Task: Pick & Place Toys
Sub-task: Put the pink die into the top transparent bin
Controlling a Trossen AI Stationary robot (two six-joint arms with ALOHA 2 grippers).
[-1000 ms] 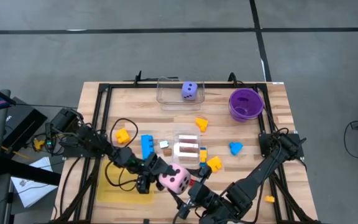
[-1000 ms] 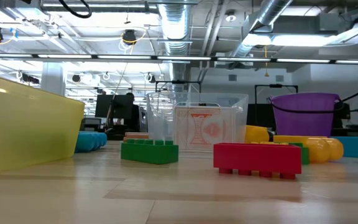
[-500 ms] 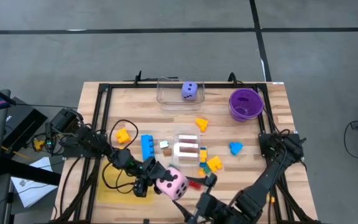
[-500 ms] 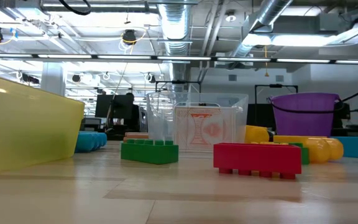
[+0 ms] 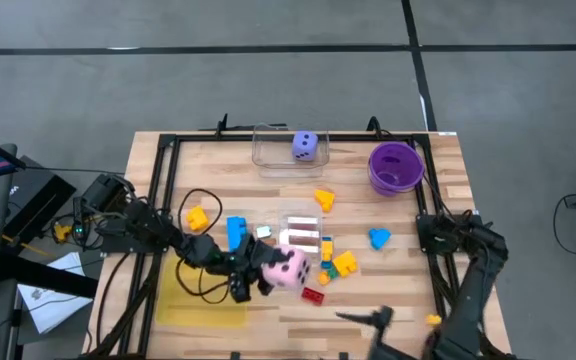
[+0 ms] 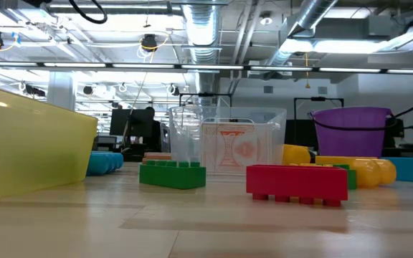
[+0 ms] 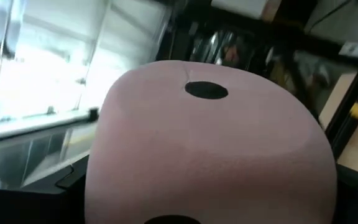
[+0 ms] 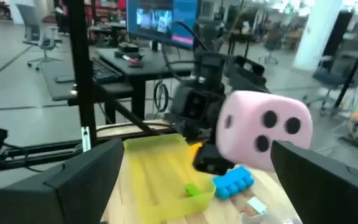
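One pink die [image 5: 288,268] is clamped in the left tool [image 5: 266,275], lifted clear of the desk [image 5: 388,300] for carrying; right tool [image 5: 373,318] waits open at the near edge.

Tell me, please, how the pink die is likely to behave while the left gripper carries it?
The pink die looks matte and soft-cornered, so it is probably foam: light for its bulk and a little squashy. It fills the left wrist view, so the left gripper spans it wide; it may twist if squeezed off-centre. Set down, its rounded edges could let it tumble onto another face.
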